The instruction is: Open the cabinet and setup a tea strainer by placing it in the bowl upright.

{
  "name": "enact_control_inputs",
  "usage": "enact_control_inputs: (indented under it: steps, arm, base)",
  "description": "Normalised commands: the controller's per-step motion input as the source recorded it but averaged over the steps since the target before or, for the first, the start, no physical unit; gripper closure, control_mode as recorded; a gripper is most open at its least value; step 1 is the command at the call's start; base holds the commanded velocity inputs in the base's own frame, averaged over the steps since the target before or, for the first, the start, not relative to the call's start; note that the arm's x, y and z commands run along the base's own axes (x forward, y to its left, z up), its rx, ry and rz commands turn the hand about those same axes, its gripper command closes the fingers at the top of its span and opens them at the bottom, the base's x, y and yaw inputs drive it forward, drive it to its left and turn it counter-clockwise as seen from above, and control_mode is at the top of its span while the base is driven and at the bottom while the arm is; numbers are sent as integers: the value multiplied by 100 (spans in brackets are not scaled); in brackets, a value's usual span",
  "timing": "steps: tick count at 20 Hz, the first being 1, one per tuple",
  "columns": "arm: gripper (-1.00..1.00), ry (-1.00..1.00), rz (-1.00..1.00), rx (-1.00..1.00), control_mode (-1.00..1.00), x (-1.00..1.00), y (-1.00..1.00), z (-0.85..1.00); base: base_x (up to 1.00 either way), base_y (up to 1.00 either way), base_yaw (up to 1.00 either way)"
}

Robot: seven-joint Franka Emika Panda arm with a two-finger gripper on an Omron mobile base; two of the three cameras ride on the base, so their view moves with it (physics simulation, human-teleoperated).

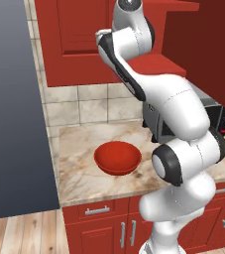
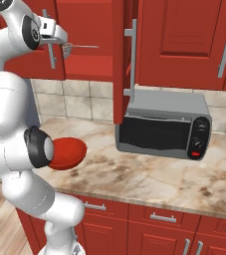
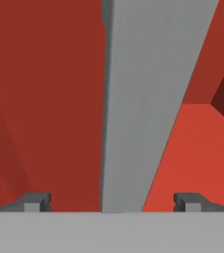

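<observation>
grey toaster oven [image 2: 163, 125] on marble counter [image 2: 149, 182], tiled backsplash [image 1: 84, 104] behind, lower red cupboards [image 2: 159, 226] beneath

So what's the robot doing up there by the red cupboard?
It's fetching a tea strainer from the cabinet. One cabinet door already stands open above the toaster oven. The arm reaches up to the open shelf, and its gripper is open with nothing in it, close to a door's grey bar handle. The strainer lies on the shelf just past the hand. The bowl waits empty on the counter below.
</observation>
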Motion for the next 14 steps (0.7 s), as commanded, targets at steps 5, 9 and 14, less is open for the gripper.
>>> enact_control_inputs:
  steps: [5,9,14]
  arm:
    - [-100,-1,0,0,-100,29,0,-10]
    - [-100,-10,0,0,-100,15,0,-7]
    - [100,-6,0,0,-100,13,1,-1]
  base:
    - [0,0,0]
    - [0,0,0]
    - [0,0,0]
